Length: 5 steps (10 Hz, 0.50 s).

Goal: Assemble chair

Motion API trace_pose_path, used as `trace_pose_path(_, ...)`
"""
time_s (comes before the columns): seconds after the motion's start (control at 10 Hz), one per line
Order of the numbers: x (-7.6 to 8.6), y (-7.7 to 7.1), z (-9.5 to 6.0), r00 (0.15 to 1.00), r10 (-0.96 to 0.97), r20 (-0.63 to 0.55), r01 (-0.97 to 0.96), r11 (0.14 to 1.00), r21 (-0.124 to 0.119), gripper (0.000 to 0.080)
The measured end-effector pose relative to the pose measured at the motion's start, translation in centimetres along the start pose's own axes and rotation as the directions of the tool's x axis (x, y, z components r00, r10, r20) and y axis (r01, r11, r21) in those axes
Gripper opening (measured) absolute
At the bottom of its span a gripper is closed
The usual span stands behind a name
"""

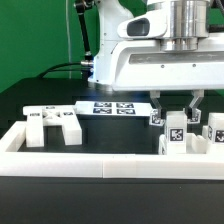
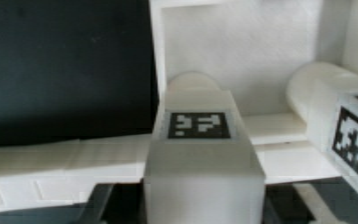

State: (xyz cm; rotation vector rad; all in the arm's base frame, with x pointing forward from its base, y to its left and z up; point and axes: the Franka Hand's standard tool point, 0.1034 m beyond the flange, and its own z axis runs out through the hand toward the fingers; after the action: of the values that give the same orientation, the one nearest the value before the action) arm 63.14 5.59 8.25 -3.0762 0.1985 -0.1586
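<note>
Scene: a white arm (image 1: 150, 55) reaches down over a black counter (image 1: 40, 98), with a green backdrop (image 1: 35, 40) behind.
End effector (image 1: 176, 116): it hangs toward the exterior view's right, close to the counter's rail. Its two dark fingers (image 1: 197, 104) are pressed in on a post, one on each flank.
Post (image 1: 174, 132): a white, blocky chair part standing upright. It has a square black-and-white tag on the face turned to the exterior camera and is pinched near its top. The rail hides its foot, so I cannot tell whether it rests on the counter.
Wrist view: the post (image 2: 199, 160) fills the middle with its tag in plain sight. A dark finger sits against each side, and the end effector (image 2: 199, 195) straddles it.
Neighbour part (image 2: 345, 125): a white rounded piece with a tag of its own, just beside the post. I cannot tell whether the two touch.
Other chair parts (image 1: 215, 130): a cluster of white tagged pieces near the post, at the exterior view's far right.
Notched part (image 1: 52, 125): a white frame with two legs, lying toward the exterior view's left. It is well apart from the post and close behind the rail.
Marker board (image 1: 115, 107): it lies flat between the notched part and the post, farther from the rail.
Rail (image 1: 90, 165): long, low and white, it runs across the counter top, short of the edge nearest the exterior camera. It turns a corner at that view's left.
</note>
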Motion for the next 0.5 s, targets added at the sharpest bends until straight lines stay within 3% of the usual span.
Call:
trace_pose_path(0.2, 0.0, 0.06, 0.0, 0.992, 0.126, 0.0, -0.126, 0.992, 0.002, 0.0287)
trace_pose_path(0.5, -0.17, 0.03, -0.04, 0.901, 0.433, 0.003, -0.433, 0.901, 0.009, 0.0288)
